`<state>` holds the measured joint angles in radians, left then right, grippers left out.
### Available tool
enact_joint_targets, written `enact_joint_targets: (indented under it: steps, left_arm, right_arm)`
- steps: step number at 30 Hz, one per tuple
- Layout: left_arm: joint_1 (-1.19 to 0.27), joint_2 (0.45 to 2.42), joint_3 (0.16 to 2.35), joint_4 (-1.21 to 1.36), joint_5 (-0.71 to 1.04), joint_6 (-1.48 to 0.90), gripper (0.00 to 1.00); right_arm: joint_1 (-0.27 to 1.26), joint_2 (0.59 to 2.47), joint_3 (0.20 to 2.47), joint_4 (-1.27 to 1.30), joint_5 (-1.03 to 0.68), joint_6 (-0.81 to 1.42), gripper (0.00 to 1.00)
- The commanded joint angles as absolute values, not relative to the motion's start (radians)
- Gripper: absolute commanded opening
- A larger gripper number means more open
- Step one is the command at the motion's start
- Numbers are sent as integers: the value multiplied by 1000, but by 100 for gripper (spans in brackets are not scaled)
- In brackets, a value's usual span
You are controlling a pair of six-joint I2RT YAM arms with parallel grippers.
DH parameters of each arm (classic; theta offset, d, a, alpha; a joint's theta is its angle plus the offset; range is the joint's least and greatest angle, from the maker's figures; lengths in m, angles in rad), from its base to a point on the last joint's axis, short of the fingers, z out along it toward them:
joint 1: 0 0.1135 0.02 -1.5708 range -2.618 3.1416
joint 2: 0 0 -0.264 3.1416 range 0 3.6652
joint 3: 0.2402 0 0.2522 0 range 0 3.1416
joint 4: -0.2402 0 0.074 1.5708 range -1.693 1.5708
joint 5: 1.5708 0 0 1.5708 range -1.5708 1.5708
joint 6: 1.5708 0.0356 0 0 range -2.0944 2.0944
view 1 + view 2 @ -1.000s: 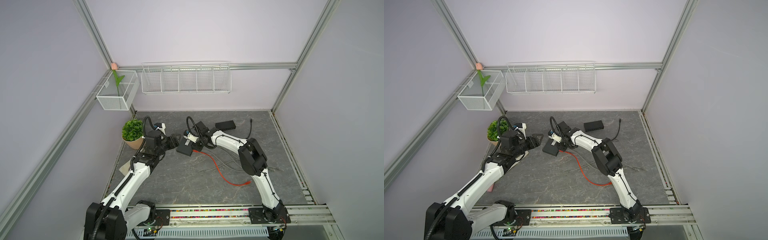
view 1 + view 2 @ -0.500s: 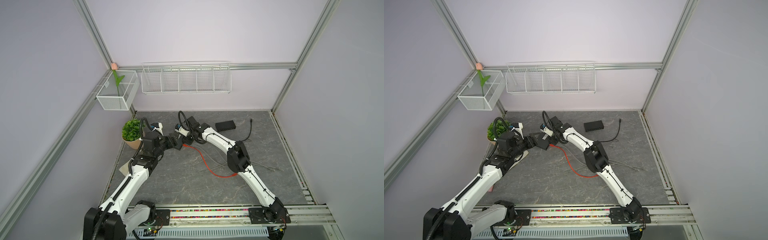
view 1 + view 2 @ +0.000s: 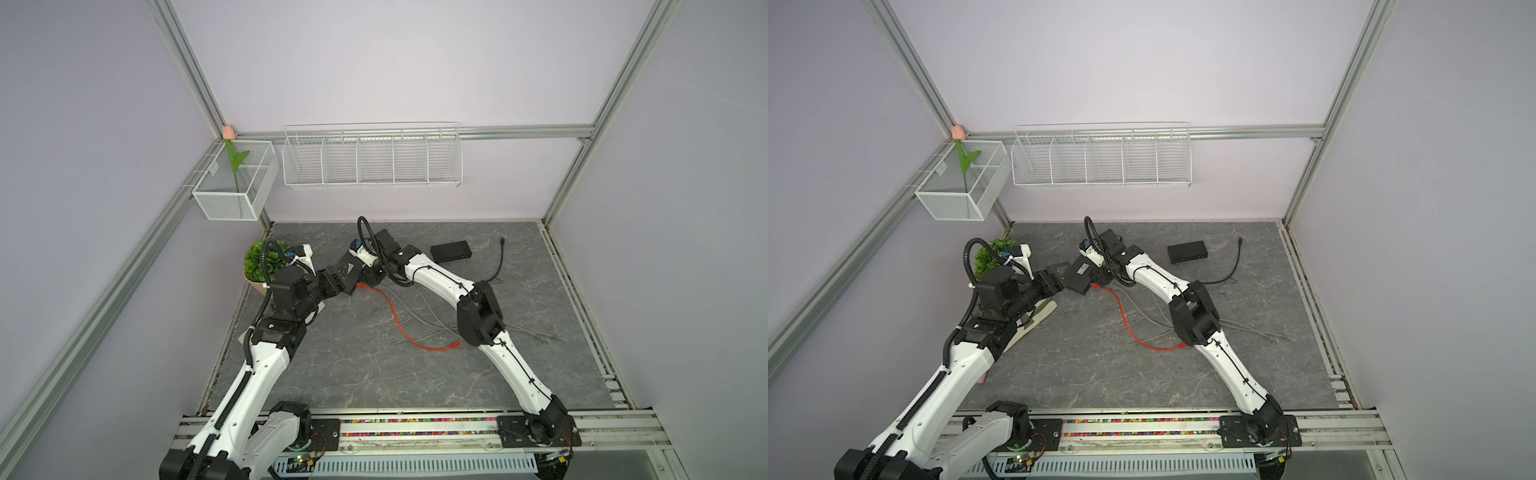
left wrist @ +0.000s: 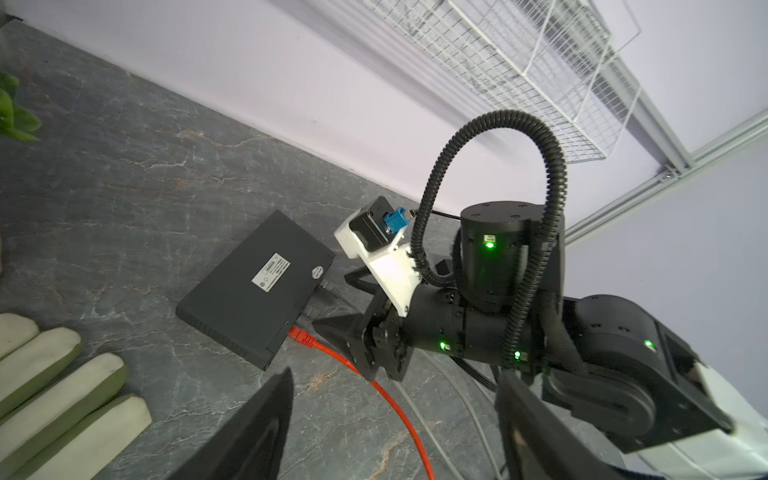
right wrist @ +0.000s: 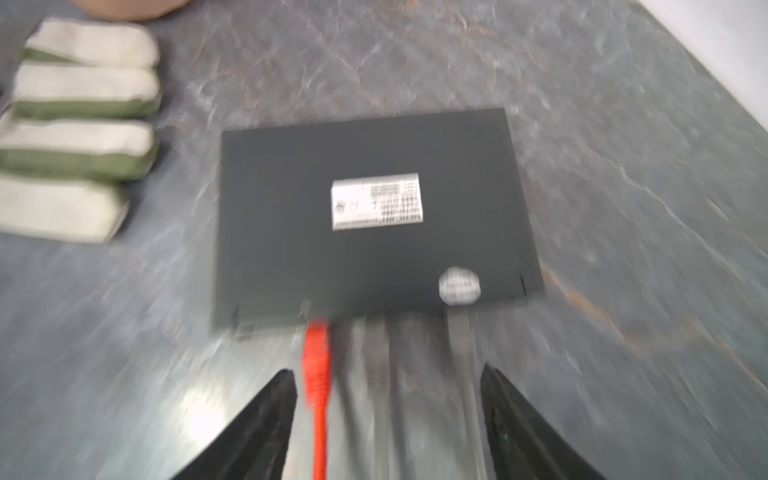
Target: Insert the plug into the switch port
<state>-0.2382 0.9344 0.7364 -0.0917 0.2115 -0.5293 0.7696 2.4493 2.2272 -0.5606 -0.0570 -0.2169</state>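
Observation:
The black switch [image 3: 348, 269] [image 3: 1079, 276] lies label side up on the grey table, between my two grippers. A red plug [image 4: 301, 336] [image 5: 317, 353] sits with its tip in the switch's port face, and its red cable [image 3: 394, 316] [image 3: 1124, 320] trails toward the front. My right gripper [image 5: 388, 395] [image 4: 337, 303] is open just behind the plug, with the cable running between its fingers untouched. My left gripper [image 4: 395, 415] [image 3: 1056, 277] is open and empty, a little short of the switch [image 4: 257, 286].
Grey cables [image 5: 460, 345] [image 3: 424, 318] also enter the switch [image 5: 374, 174]. A second black box [image 3: 451, 251] and a black lead [image 3: 500, 262] lie at the back right. A potted plant [image 3: 262, 262] and green-white pads [image 4: 62, 374] [image 5: 83, 137] lie left. Wire baskets [image 3: 372, 158] hang on the wall.
My right gripper has opened and let go of the red plug. Both arms and the switch have shifted to the left.

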Motion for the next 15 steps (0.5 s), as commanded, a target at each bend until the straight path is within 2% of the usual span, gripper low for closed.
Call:
enact_joint_targets:
  steps: [1,7,12,15]
  left_arm:
    - [-345,911,706,-142,212,-511,79]
    - [-587,899,456,54,187,-656,83]
    - [-680,1022,391,242,211,-720,91]
    - [-685,1177,405,352,288,-768,99]
  right_arm:
    - [768,2095,1947,-442,50,-210,74]
    - [760,1473,1294,-401,384,0,80]
    - [677,1137,953,-447,422,207,82]
    - [597,1037,812,-424,319,292,85]
